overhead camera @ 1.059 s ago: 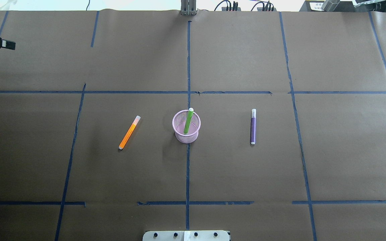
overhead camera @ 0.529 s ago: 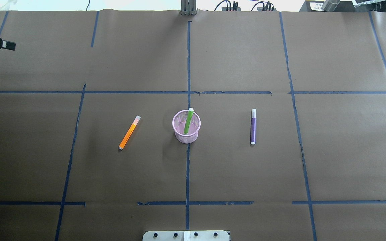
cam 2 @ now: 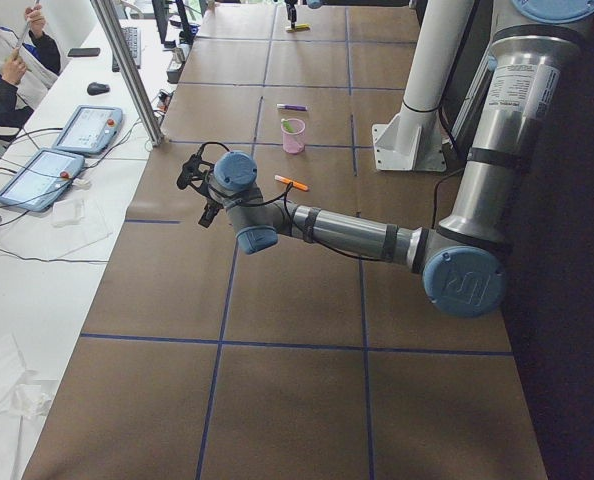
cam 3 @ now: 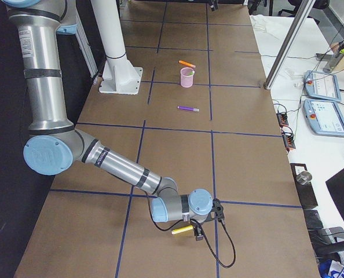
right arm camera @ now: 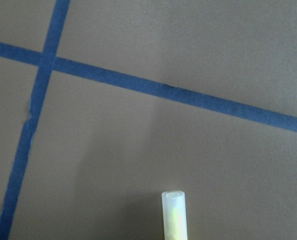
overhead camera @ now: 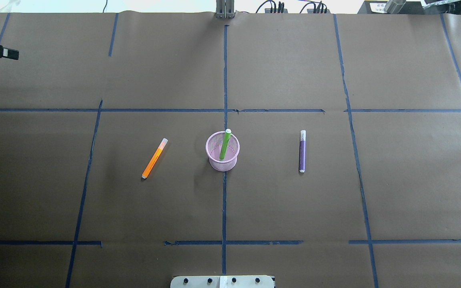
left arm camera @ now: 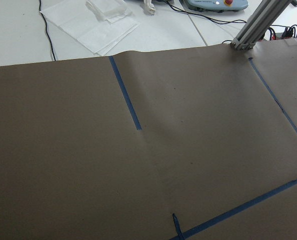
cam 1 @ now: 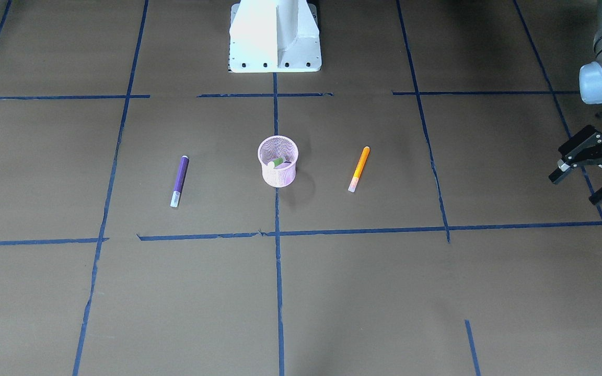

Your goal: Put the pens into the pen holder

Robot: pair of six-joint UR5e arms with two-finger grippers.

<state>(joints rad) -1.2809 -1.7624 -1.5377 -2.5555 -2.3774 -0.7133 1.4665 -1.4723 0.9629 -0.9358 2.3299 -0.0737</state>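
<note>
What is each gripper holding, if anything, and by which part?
The left gripper is open and empty. A slim yellowish pale-capped marker pen sits at the right gripper; whether it is gripped cannot be told.

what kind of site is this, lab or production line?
Likely a robotics lab bench, not a line: brown paper table with a blue tape grid, two teach pendants on a side desk, a seated person nearby.

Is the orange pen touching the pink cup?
Apart. The overhead view shows a wide strip of bare brown paper between the orange pen and the pink cup. The front-facing view shows the same gap.
</note>
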